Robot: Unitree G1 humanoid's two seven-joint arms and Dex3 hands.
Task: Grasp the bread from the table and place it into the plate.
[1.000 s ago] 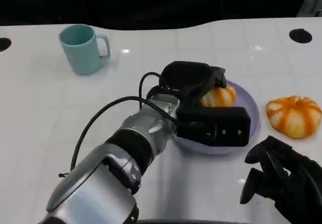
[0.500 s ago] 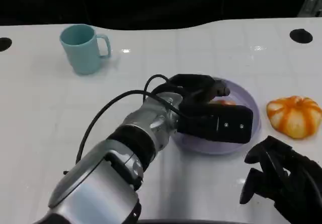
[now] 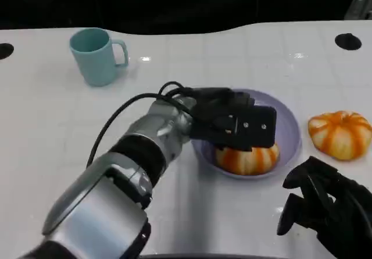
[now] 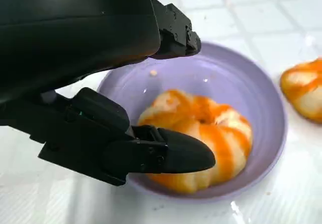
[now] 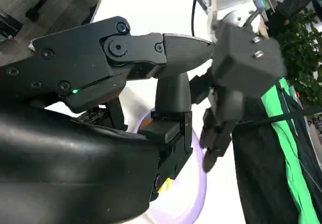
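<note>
no text, label, brand, number or sign can be read

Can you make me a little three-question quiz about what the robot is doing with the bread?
1. True or false: the orange-and-white striped bread roll lies inside the round purple plate.
2. What stands at the table's far left? A) teal mug B) glass bottle C) red bowl
3. Fill in: a second striped roll lies on the white ____, beside the plate.

Key: 1 true; 2 A, the teal mug; 3 table.
</note>
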